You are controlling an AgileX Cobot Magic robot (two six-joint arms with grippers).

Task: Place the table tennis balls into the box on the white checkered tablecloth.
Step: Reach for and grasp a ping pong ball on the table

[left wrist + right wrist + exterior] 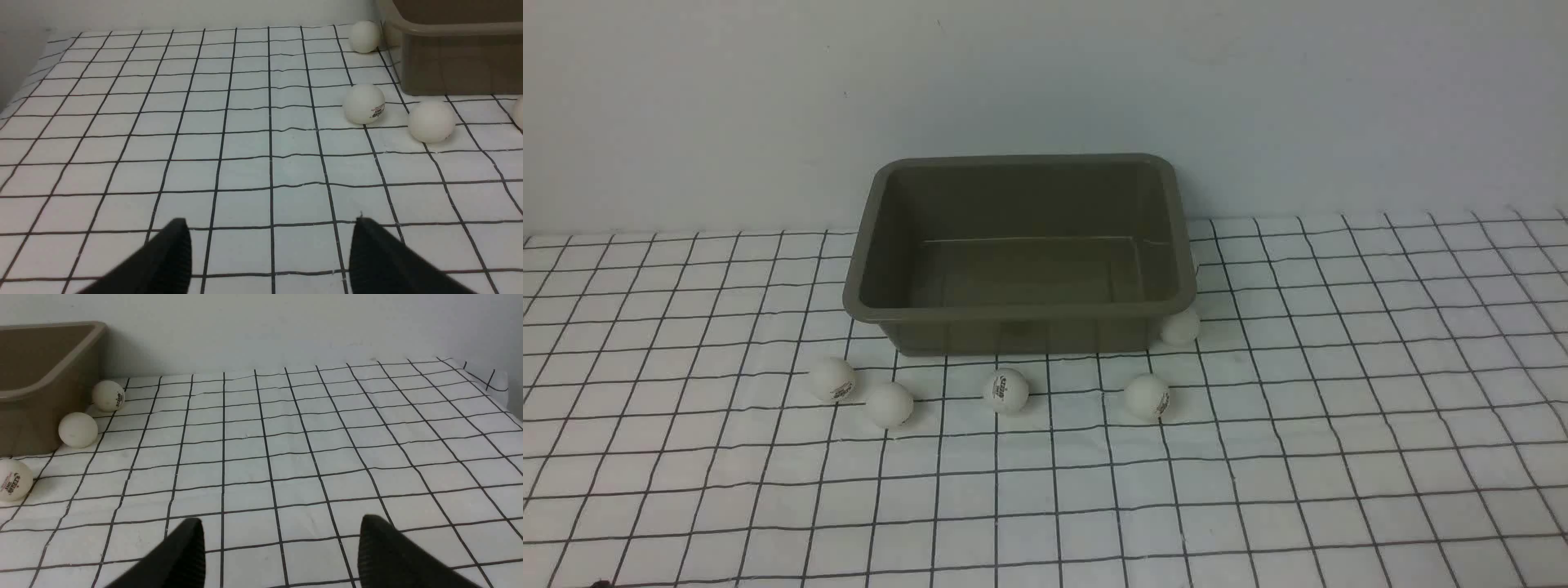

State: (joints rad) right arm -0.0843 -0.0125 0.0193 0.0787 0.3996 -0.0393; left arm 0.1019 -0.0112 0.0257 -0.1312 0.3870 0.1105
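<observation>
The olive-grey box [1019,306] stands empty at the back middle of the white checkered tablecloth [1258,457]. Several white table tennis balls lie on the cloth in front of it: one ball [832,379], a second ball [889,404], a third ball [1006,389], and others to the right, one ball [1180,326] touching the box's right front corner. Neither arm shows in the front view. My left gripper [270,222] is open over bare cloth, with balls [363,103] and the box [457,61] ahead. My right gripper [282,520] is open too, with balls [78,429] by the box [36,388].
A plain pale wall [1045,82] rises directly behind the box. The cloth's edge folds down at the far side in the right wrist view [496,381]. Wide stretches of cloth lie on both sides of the box.
</observation>
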